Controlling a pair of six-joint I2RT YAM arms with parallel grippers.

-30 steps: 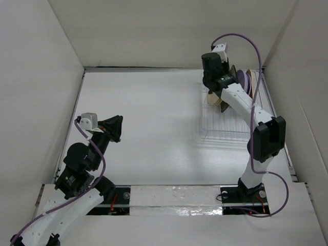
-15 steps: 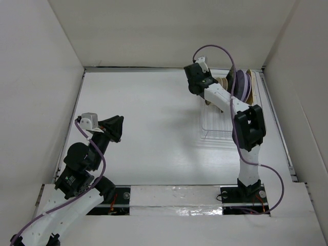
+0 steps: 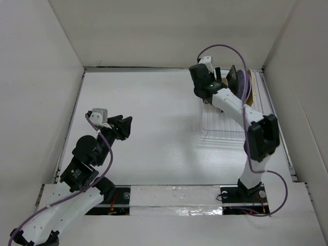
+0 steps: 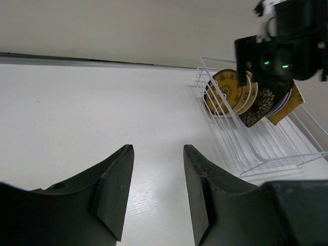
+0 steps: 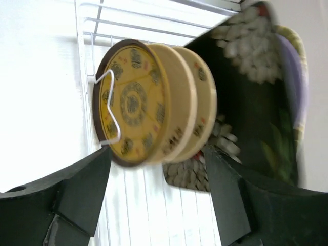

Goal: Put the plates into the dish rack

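The right arm reaches far forward, elbow raised, with the right pincer [image 5: 156, 154] tipped down at the rack [image 3: 223, 128]. Its jaws stand wide apart and grip nothing. Just ahead of them the yellow plate [image 5: 134, 105] stands on edge in the rack, with the cream plates [image 5: 187, 97], black plate [image 5: 246, 102] and lavender plate [image 5: 289, 72] behind it. The left arm is folded high. The left pincer [image 4: 157, 154] hovers over the table [image 4: 77, 102], jaws apart and empty, with the rack ahead to its right.

Right tool [image 5: 156, 166] spread wide, empty; yellow patterned plate [image 5: 134, 107] upright in dish rack [image 5: 80, 51], black floral plate [image 5: 246, 97] behind.
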